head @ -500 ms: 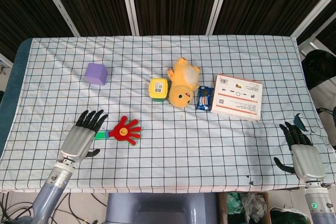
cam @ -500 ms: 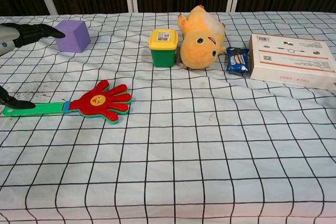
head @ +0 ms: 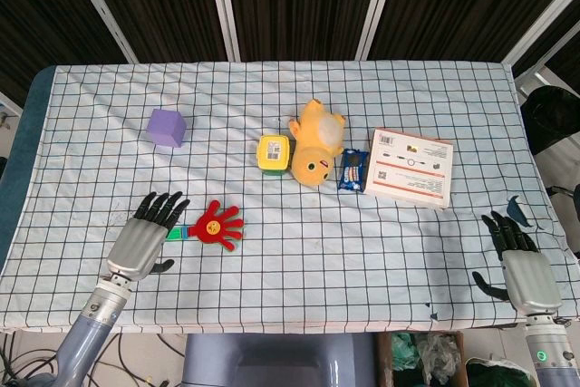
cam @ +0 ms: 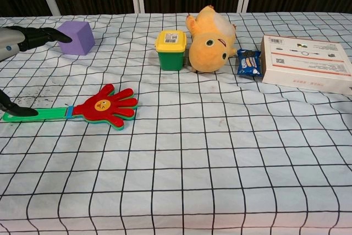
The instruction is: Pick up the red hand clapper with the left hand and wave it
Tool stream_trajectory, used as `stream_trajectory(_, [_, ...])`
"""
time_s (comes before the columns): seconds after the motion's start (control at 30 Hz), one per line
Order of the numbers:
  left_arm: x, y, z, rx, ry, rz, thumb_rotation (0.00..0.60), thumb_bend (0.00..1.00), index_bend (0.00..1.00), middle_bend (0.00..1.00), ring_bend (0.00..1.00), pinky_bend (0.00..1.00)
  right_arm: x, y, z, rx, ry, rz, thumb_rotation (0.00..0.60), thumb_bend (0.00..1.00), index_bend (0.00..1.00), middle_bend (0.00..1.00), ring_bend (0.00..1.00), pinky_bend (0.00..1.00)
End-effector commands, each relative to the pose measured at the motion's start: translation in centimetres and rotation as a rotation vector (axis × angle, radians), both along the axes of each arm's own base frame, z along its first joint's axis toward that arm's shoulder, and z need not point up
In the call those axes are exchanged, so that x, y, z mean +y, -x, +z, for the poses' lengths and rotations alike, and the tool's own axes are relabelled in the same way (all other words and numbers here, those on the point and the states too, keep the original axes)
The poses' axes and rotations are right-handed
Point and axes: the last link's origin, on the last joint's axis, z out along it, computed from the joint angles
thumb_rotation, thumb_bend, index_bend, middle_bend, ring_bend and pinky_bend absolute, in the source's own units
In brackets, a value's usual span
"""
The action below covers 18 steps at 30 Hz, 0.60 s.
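The red hand clapper [head: 216,225] [cam: 103,105] lies flat on the checked cloth at the front left, its green handle [cam: 38,115] pointing left. My left hand [head: 142,236] [cam: 22,38] hovers over the handle end with fingers spread and holds nothing. Its thumb tip shows beside the handle's end in the chest view. My right hand [head: 521,263] hovers open over the front right corner, far from the clapper, and only the head view shows it.
A purple cube [head: 168,127] sits at the back left. A yellow-lidded green tub [head: 274,153], a yellow plush toy [head: 317,144], a blue snack packet [head: 352,169] and a white box [head: 410,166] line the middle of the table [head: 381,242].
My left hand has shifted slightly to the right and toward the clapper's handle. The clapper and my right hand have not moved.
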Motion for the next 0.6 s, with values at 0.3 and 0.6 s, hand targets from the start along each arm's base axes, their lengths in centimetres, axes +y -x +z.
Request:
stream_trajectory(0.3, [0.33,-0.03,-0.21,0.030,-0.029,0.022,0.600,0.00,0.00,0.00,0.00,0.00,0.07,0.02,0.13,-0.003,0.005,-0.001,0.600,0.24,0.00,0.00,0.00,0.15])
stream_trajectory(0.6, [0.82,0.20,-0.46,0.057,-0.069,0.061,0.600,0.00,0.00,0.00,0.00,0.00,0.18,-0.01,0.03,-0.006,-0.002,-0.003,0.600,0.24,0.00,0.00,0.00,0.15])
